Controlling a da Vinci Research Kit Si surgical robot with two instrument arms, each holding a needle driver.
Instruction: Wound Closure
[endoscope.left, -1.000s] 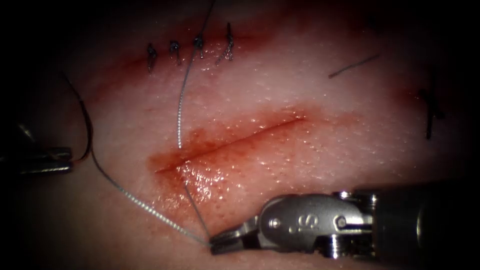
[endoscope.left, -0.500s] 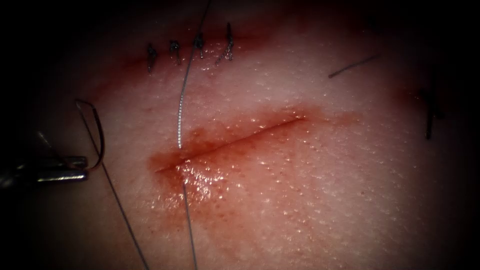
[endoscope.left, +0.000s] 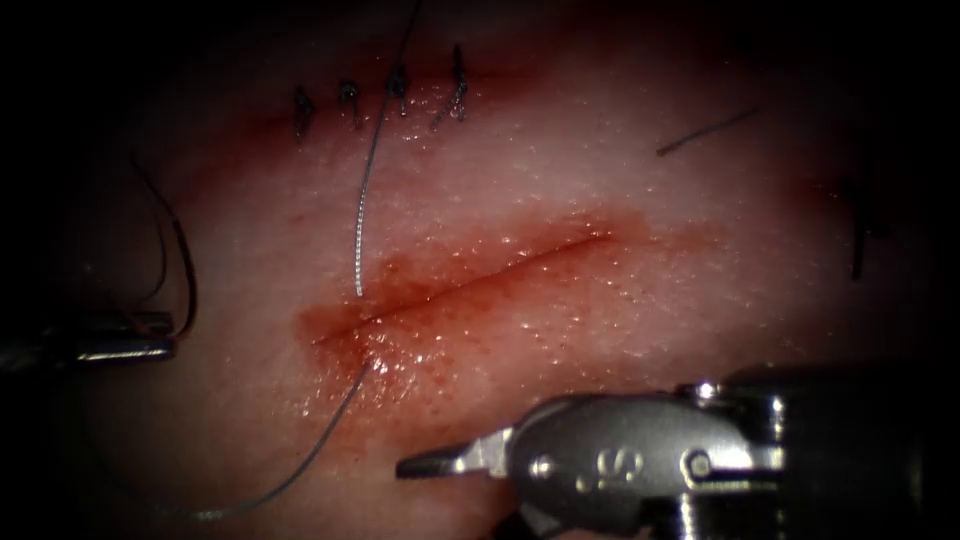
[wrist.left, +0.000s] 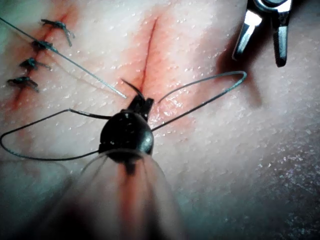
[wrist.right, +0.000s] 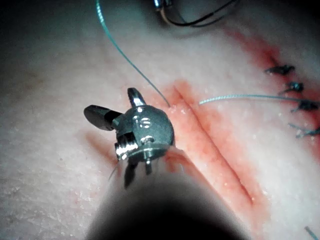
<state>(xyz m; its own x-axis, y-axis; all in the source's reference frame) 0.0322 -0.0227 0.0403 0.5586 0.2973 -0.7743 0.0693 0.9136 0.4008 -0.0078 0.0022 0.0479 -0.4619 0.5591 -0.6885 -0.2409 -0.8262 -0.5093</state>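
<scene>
Steel needle (endoscope.left: 186, 270) held by left tool (endoscope.left: 150, 338); right tool (wrist.left: 262, 32) spread, empty.

Right tool (endoscope.left: 430, 465) wrist housing: stamped mark, reads roughly "S" plus round character (upside down, unclear).

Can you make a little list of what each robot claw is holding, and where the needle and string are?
left tool: jaws shut on the needle, partway along its curve
right tool: jaws open, holding nothing
needle: out of the tissue, left of the cut
thread: goes through the tissue at the cut's left end, then lies in a slack loop
stitches: four, in a row above the cut
</scene>
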